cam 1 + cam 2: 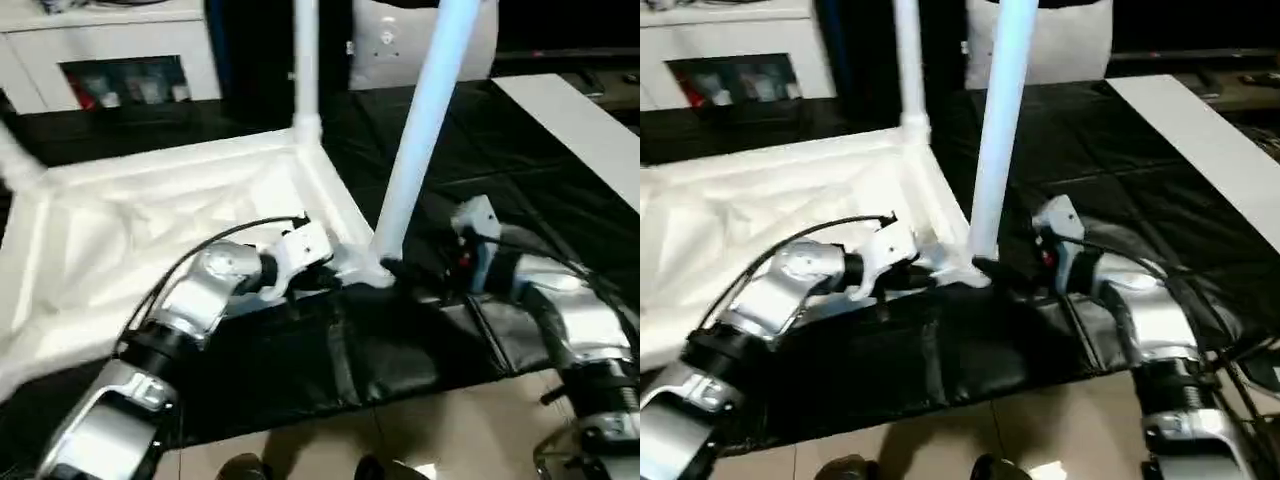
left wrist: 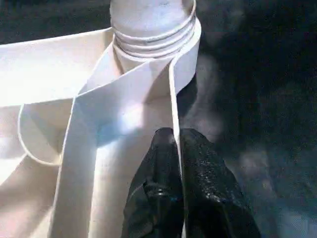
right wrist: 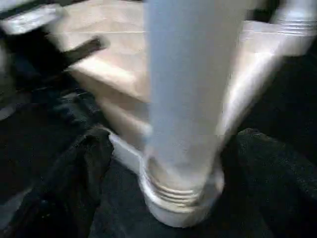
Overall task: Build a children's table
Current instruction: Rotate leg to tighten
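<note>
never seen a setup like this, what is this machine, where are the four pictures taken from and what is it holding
It is a two-armed robot building a small white table. Two pictures come from cameras in its head, looking down over its silver arms; the other two come from a camera on each wrist. The tabletop lies upside down on a black-covered work table, with legs standing in its corners. The left gripper is pinched shut on the tabletop's thin edge wall. The right gripper's fingers stand open on either side of the near leg, not clamping it.

Both head cams look forward and down over the forearms at the upturned table top (image 1: 150,230) on the black work table (image 1: 560,190). Each wrist cam sits super close to the same near corner socket (image 2: 153,34), seen from opposite sides.
</note>
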You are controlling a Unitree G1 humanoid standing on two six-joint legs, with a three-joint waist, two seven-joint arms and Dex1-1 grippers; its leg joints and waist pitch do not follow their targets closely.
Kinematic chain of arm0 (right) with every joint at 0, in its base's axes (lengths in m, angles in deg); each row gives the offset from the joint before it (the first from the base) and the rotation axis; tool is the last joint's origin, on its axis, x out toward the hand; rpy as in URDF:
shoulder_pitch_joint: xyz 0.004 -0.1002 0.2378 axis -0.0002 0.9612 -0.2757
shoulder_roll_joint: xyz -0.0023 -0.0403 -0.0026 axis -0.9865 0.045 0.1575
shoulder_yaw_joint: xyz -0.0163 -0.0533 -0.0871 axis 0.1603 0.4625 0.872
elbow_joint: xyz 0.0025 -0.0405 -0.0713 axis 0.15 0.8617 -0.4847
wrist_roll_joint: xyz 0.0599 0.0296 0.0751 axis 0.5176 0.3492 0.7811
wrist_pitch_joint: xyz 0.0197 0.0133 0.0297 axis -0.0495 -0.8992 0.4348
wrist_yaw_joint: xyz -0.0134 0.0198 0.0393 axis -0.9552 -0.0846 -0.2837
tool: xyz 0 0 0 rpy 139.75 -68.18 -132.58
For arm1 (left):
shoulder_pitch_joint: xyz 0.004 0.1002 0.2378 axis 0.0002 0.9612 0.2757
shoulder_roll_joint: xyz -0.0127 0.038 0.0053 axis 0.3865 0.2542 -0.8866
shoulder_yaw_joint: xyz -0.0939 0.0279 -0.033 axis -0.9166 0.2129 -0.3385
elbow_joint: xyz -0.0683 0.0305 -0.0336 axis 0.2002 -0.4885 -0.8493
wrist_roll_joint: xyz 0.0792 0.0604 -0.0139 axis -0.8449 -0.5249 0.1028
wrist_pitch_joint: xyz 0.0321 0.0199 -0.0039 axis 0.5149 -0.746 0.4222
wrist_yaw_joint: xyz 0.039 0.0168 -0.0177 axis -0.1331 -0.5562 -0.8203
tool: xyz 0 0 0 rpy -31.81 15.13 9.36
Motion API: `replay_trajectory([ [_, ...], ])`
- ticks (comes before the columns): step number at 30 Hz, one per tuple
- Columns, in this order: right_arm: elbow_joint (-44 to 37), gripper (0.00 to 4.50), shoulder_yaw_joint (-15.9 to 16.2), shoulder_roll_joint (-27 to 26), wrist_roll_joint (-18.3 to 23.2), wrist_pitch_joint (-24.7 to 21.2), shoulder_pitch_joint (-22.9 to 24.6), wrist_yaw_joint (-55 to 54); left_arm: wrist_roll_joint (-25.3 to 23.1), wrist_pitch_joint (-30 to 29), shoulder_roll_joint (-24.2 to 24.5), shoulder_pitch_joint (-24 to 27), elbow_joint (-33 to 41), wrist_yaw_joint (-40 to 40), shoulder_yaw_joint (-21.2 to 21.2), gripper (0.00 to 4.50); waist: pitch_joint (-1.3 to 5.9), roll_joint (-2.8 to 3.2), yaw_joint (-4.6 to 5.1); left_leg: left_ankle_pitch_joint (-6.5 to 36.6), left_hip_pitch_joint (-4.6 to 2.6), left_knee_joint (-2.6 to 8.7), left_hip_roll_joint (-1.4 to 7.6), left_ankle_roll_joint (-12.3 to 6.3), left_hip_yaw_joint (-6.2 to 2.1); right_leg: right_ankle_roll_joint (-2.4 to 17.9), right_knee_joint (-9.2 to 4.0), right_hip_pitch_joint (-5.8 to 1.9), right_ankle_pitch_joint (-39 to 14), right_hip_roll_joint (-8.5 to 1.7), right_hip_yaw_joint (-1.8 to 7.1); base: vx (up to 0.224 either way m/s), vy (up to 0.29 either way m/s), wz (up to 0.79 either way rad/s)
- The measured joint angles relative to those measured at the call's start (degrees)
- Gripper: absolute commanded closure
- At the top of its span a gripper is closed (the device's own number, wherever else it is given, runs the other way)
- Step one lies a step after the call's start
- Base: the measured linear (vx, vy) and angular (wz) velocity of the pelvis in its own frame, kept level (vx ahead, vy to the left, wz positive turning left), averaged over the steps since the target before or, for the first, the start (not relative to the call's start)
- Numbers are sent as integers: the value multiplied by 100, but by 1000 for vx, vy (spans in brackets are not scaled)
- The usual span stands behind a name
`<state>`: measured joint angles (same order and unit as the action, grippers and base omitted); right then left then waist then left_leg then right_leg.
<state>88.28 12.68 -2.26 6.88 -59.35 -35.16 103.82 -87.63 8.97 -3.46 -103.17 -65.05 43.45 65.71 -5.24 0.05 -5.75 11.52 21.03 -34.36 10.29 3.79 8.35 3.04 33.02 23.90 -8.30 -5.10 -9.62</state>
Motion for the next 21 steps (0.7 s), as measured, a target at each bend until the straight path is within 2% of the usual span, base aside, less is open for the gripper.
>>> replay_trajectory([
  [1, -10, 46, 38, 59, 31, 31, 18, 150, 19, 90, 44, 9, 0, 108, 24, 450, 0, 0, -11, 0, 0, -1, 0, 0, 0, 0, 0, 0, 0, 0, 0, 0, 0, 0],
  [5, 1, 54, 254, 372, 47, 183, 105, 912, 276, 463, 378, 119, 44, 964, 139, 450, 2, 3, -92, 0, -6, -1, 3, 0, 6, 0, 4, -5, 0, -1, 0, 0, 0, 0],
  [6, -7, 81, 303, 386, 55, 171, 105, 1050, 295, 524, 448, 124, 79, 1118, 178, 450, 3, 3, -105, -1, -10, -2, 6, 1, 8, 0, 4, -12, 0, -2, -1, 0, 0, 0],
  [9, -13, 97, 403, 399, 148, 123, 105, 1320, 294, 659, 529, 124, 140, 1380, 315, 450, 6, 5, -129, -2, -46, -11, 17, 3, 30, 0, 5, -28, 0, -6, 0, 0, 0, 0],
  [12, -16, 107, 527, 421, 170, 116, 105, 1545, 289, 815, 556, 125, 148, 1522, 426, 450, 7, 3, -138, 7, -80, -12, 28, 15, 53, -6, 1, -62, -3, -11, 2, 0, 0, 0],
  [14, -16, 135, 537, 431, 192, 92, 105, 1645, 288, 848, 567, 125, 147, 1577, 446, 450, 7, 3, -140, 9, -88, -12, 30, 19, 58, -9, 0, -70, -5, -12, 2, 0, 0, 0],
  [15, -16, 135, 545, 440, 213, 50, 105, 1701, 288, 854, 572, 125, 147, 1596, 455, 450, 7, 3, -140, 9, -93, -12, 34, 19, 63, -10, 0, -75, -6, -12, 2, 0, 0, 0],
  [21, -17, 185, 649, 448, 233, 9, 105, 1896, 293, 893, 584, 123, 139, 1618, 464, 450, 9, 0, -142, 7, -92, -11, 42, 17, 70, -13, 1, -76, -7, -11, -1, 0, 0, 0],
])
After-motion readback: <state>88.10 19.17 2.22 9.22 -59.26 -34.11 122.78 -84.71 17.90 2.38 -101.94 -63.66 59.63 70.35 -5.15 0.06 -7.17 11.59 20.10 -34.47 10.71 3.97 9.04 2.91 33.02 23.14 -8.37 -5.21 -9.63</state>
